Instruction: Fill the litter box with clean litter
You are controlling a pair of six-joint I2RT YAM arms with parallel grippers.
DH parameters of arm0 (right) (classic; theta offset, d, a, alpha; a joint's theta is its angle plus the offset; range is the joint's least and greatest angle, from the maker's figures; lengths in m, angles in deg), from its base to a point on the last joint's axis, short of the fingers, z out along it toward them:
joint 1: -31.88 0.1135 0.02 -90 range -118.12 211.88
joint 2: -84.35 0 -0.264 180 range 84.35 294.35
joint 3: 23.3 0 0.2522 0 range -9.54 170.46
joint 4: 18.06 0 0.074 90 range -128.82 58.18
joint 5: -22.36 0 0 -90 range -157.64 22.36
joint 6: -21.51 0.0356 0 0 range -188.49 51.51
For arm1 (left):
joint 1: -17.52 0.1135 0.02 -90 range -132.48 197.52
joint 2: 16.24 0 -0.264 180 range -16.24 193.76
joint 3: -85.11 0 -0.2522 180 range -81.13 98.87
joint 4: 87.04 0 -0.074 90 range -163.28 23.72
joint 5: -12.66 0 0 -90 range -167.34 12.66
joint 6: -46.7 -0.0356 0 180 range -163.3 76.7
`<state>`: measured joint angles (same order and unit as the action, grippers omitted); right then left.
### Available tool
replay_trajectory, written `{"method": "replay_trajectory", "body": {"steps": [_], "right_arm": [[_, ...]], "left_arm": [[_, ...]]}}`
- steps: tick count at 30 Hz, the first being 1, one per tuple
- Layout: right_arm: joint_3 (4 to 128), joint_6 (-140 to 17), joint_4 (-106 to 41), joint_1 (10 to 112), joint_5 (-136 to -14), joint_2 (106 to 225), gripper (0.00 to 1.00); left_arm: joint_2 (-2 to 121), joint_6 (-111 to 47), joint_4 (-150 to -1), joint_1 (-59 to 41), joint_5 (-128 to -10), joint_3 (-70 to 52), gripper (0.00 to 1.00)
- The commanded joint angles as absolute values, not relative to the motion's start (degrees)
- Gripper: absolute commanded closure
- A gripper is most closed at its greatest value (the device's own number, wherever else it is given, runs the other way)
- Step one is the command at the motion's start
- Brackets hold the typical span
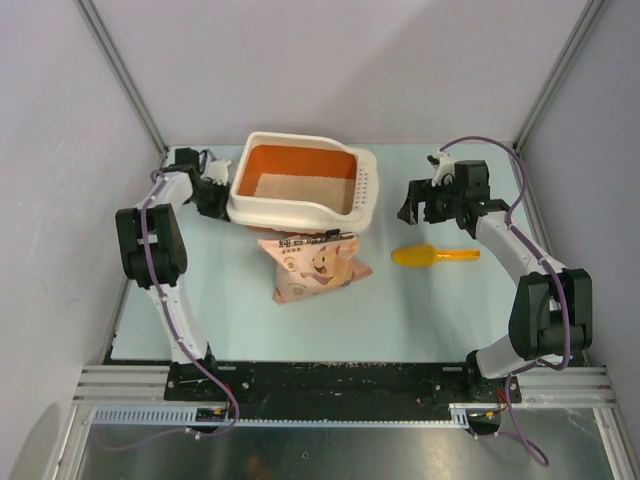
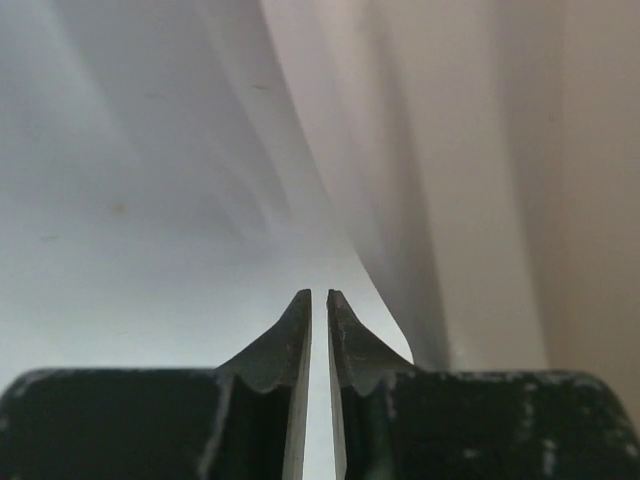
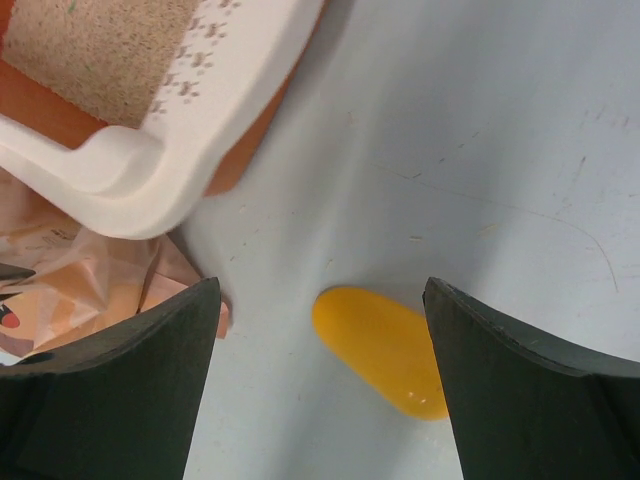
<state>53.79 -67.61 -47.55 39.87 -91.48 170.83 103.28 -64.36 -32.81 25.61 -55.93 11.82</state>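
The cream-white litter box (image 1: 290,213) with its orange inner wall stands at the back centre. Pale beige litter (image 1: 300,187) covers its floor. My left gripper (image 1: 214,195) is shut and empty, right against the box's left outer wall. In the left wrist view the gripper (image 2: 319,293) shows only a hairline gap, with the cream wall (image 2: 480,200) close on the right. My right gripper (image 1: 410,210) is open and empty, to the right of the box. In the right wrist view the gripper (image 3: 321,290) hangs above the table, with the box corner (image 3: 130,175) and litter (image 3: 110,50) at upper left.
A pink printed bag (image 1: 315,265) lies just in front of the box, its edge (image 3: 90,280) by my right gripper's left finger. An orange scoop (image 1: 432,256) lies on the table right of the bag, its bowl (image 3: 385,350) below the open right fingers. Grey walls enclose the table.
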Motion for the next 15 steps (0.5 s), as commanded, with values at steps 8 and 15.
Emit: {"method": "replay_trajectory", "body": {"steps": [8,15], "right_arm": [[55.23,-68.4,-46.32,38.56,-92.52,170.23,0.12],[55.14,-75.42,-48.69,38.21,-99.44,166.54,0.13]], "left_arm": [[98.89,-64.75,-30.57,18.04,-49.65,10.18,0.82],[93.99,-64.13,-30.48,21.63,-55.46,6.77,0.68]]}}
